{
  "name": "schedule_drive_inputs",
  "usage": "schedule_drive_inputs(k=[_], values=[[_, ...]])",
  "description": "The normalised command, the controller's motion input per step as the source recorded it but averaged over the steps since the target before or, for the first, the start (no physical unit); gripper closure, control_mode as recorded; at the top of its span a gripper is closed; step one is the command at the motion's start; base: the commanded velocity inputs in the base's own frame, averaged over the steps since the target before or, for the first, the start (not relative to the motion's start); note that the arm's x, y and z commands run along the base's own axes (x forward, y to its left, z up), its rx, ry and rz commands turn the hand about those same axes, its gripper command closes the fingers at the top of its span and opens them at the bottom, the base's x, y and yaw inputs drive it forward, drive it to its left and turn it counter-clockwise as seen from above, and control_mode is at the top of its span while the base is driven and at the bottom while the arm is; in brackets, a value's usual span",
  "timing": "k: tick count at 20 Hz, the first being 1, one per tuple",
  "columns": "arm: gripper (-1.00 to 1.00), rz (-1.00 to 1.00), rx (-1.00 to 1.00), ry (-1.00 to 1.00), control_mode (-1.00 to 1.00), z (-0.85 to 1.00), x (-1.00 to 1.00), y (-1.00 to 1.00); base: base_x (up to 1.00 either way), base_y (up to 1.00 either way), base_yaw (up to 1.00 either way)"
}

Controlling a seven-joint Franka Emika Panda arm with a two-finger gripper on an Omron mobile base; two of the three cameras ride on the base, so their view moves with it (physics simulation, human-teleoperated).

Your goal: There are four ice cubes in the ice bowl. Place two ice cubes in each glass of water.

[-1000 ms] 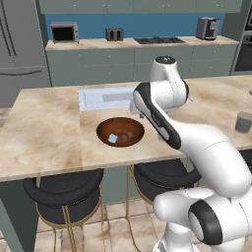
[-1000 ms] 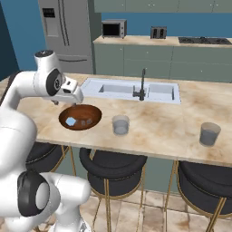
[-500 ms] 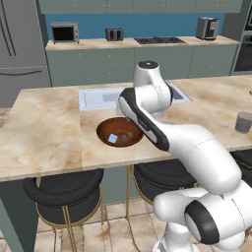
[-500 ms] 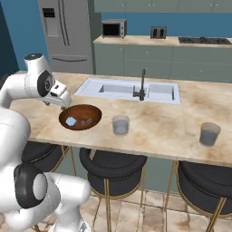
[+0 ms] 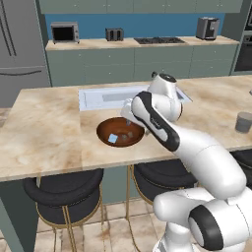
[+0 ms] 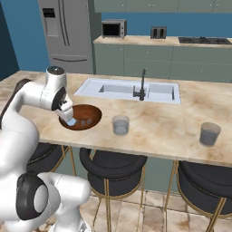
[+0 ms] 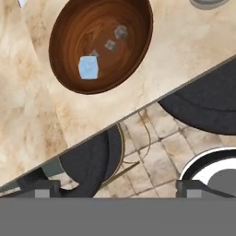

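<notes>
The ice bowl (image 5: pixel 102 133) (image 6: pixel 94 110) (image 7: pixel 69 27) stands near the island counter's front edge. In the hand view, several ice cubes lie in it: a larger pale blue one (image 7: pixel 88 67) and small greyish ones (image 7: pixel 110 44) (image 7: pixel 121 31). One glass of water (image 6: pixel 120 124) stands just right of the bowl, its rim (image 7: pixel 209 2) showing at the top of the hand view. The other glass (image 6: pixel 210 134) (image 5: pixel 243 122) is far to the right. My gripper (image 6: pixel 69 119) (image 7: pixel 118 192) hangs open in the air in front of the bowl, well above the counter, with nothing between its fingers.
A sink (image 6: pixel 127 88) with a dark faucet (image 6: pixel 142 84) lies behind the bowl. Black stools (image 5: pixel 64 189) (image 7: pixel 203 108) stand under the counter's front edge. My own arm (image 5: pixel 157 123) reaches over the counter right of the bowl.
The arm has swung left and the hand has come lower but is still well above the bowl's rim. The jaws have stayed open.
</notes>
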Motion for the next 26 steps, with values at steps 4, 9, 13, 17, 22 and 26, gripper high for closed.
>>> schedule_drive_inputs(k=[4,9,13,17,22,26], values=[[-1.00,0.01,0.05,0.00,-1.00,-0.19,0.36,0.00,0.00,0.00,0.00],[-1.00,0.03,-0.01,0.14,-1.00,-0.02,0.60,0.00,0.00,0.00,0.00],[-1.00,0.02,-0.07,0.27,-1.00,0.00,0.58,0.03,0.00,0.00,0.00],[-1.00,0.04,-0.06,0.27,-1.00,-0.11,0.38,0.27,0.00,0.00,0.00],[-1.00,0.04,-0.06,0.14,-1.00,-0.29,0.22,0.27,0.00,0.00,0.00],[-1.00,0.02,-0.11,0.01,-1.00,-0.51,0.04,0.13,0.00,0.00,0.00]])
